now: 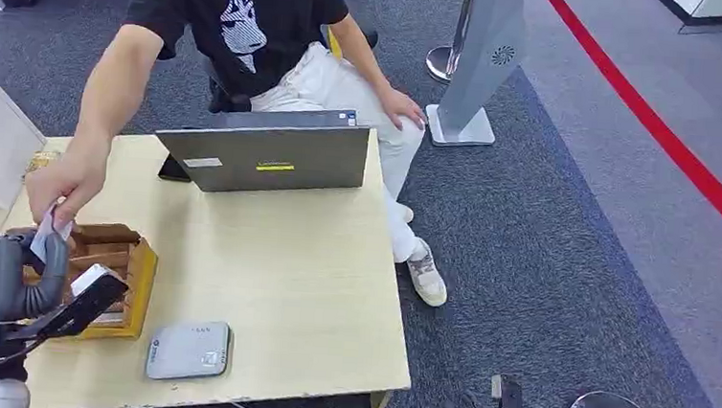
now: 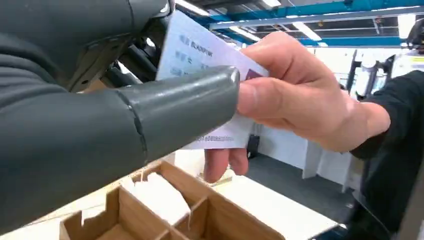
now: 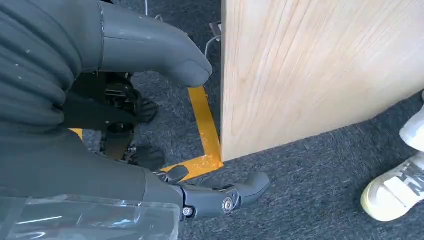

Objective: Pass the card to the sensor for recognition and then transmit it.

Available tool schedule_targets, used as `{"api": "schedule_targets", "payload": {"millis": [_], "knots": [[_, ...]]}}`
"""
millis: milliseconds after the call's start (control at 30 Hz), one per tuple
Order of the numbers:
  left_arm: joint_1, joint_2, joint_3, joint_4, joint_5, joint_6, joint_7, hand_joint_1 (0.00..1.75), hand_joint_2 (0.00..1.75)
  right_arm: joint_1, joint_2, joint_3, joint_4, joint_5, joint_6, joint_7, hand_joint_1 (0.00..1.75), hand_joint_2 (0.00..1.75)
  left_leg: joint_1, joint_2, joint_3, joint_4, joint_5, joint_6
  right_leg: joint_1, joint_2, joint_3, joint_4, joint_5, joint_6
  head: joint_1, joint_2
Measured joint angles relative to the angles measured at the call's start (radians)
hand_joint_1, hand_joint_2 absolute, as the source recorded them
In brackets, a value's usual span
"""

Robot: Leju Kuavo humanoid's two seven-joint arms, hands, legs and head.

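Card [image 2: 200, 55] is above the wooden box [image 1: 131, 274] at the tabletop [image 1: 295, 267] left edge, pinched by the left hand [image 1: 7, 275] while a person's hand [image 2: 300, 95] takes it, so handover seems in progress. Right hand [image 3: 150, 100] hangs with fingers apart, holding nothing.

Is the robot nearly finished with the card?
Nearly. In hand: the left hand holds the white printed card while a person's hand grips its other end above the wooden divided box. Whether the grey flat sensor read it isn't shown. Left: letting go.
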Motion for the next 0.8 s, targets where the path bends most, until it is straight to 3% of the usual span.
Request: {"api": "schedule_targets", "payload": {"millis": [167, 200, 233, 267, 467, 667, 700, 800], "knots": [[-0.014, 0.013, 0.038, 0.015, 0.035, 0.003, 0.005, 1.75, 1.75, 0.0, 0.0, 0.002, 0.003, 0.0, 0.0, 0.0, 0.0, 1.75, 0.0, 0.0, 0.0, 0.0, 0.0, 0.0, 0.0, 0.0, 0.0, 0.0, 0.0, 0.0, 0.0, 0.0], [-0.014, 0.014, 0.044, 0.017, 0.04, 0.004, 0.005, 1.5, 1.75, 0.0, 0.0, 0.002, 0.003, 0.0, 0.0, 0.0, 0.0, 1.75, 0.0, 0.0, 0.0, 0.0, -0.001, 0.0, 0.0, 0.0, 0.0, 0.0, 0.0, 0.0, 0.0, 0.0], [-0.014, 0.015, 0.048, 0.019, 0.043, 0.005, 0.004, 0.1, 1.75, 0.0, 0.0, 0.003, 0.003, 0.0, 0.0, 0.0, 0.0, 1.75, 0.0, 0.0, 0.0, 0.0, -0.001, 0.0, 0.0, 0.0, 0.0, 0.0, -0.001, 0.0, 0.0, 0.0], [-0.014, 0.015, 0.052, 0.02, 0.047, 0.007, 0.003, 0.0, 1.75, -0.001, 0.0, 0.003, 0.003, 0.0, 0.0, 0.0, 0.0, 1.75, 0.0, -0.001, -0.001, 0.0, -0.001, 0.0, 0.0, 0.0, 0.0, 0.0, -0.001, 0.0, 0.0, 0.0], [0.002, 0.017, 0.075, 0.02, 0.08, 0.038, -0.031, 0.0, 1.75, -0.001, 0.0, 0.008, 0.003, -0.001, -0.002, 0.0, 0.0, 1.75, 0.0, -0.001, 0.0, 0.0, -0.001, 0.0, 0.0, -0.001, 0.0, 0.0, -0.001, 0.0, 0.0, 0.0], [0.056, 0.017, 0.082, -0.014, 0.032, 0.148, -0.119, 0.0, 1.75, 0.0, 0.0, 0.008, 0.003, -0.006, -0.009, 0.003, 0.0, 1.75, 0.0, -0.001, 0.0, 0.0, 0.0, 0.0, 0.0, 0.0, 0.0, 0.0, -0.001, 0.0, 0.0, 0.0], [0.066, 0.019, 0.082, -0.022, 0.004, 0.165, -0.125, 0.0, 0.0, 0.0, 0.0, 0.008, 0.003, -0.007, -0.011, 0.003, 0.0, 1.75, 0.0, -0.001, 0.0, 0.0, 0.0, 0.0, 0.0, 0.0, 0.0, 0.0, -0.001, 0.0, 0.0, 0.0], [0.091, 0.037, 0.082, -0.046, -0.117, 0.221, -0.126, 0.0, 0.0, 0.0, 0.0, 0.008, 0.003, -0.008, -0.015, 0.001, 0.0, 1.75, 0.0, -0.001, 0.0, 0.0, -0.001, 0.0, 0.0, 0.0, 0.0, 0.0, -0.001, 0.0, 0.0, 0.0]]}}
